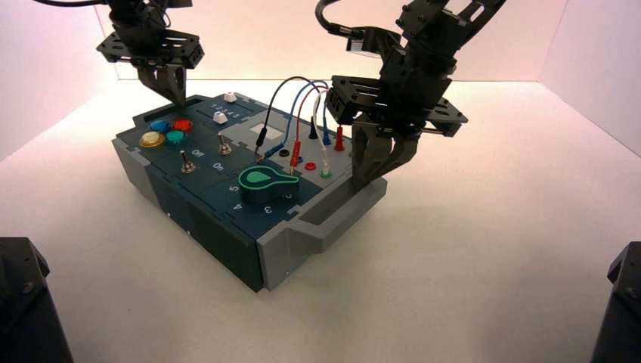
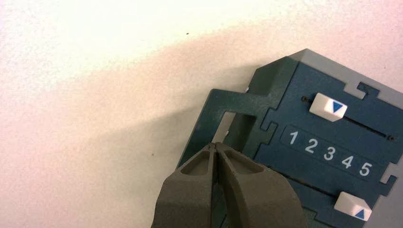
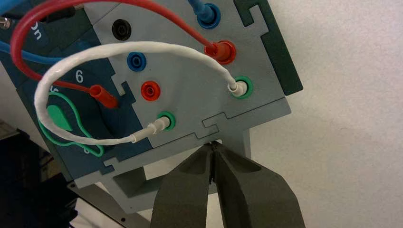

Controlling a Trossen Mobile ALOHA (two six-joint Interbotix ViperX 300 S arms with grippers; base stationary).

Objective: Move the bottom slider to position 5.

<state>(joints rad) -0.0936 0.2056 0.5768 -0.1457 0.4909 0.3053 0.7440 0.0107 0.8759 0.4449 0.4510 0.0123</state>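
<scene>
The dark blue box point(image 1: 227, 227) stands turned. In the left wrist view a row of white numerals 1 2 3 4 5 lies between two white sliders. The bottom slider point(image 2: 352, 207) sits level with position 5 point(image 2: 365, 168); it also shows in the high view point(image 1: 229, 97). The other slider point(image 2: 328, 107) sits near the 1–2 end. My left gripper point(image 2: 216, 145) is shut and empty, at the box's handle cut-out at the 1 end point(image 1: 174, 97). My right gripper point(image 3: 214, 145) is shut and empty at the grey handle on the socket end point(image 1: 370, 178).
The green knob point(image 1: 266, 180), two toggle switches point(image 1: 185, 161), coloured buttons point(image 1: 168, 130) and red, blue and white wires point(image 3: 95, 52) plugged into sockets lie between the two grippers. White walls close in the table on three sides.
</scene>
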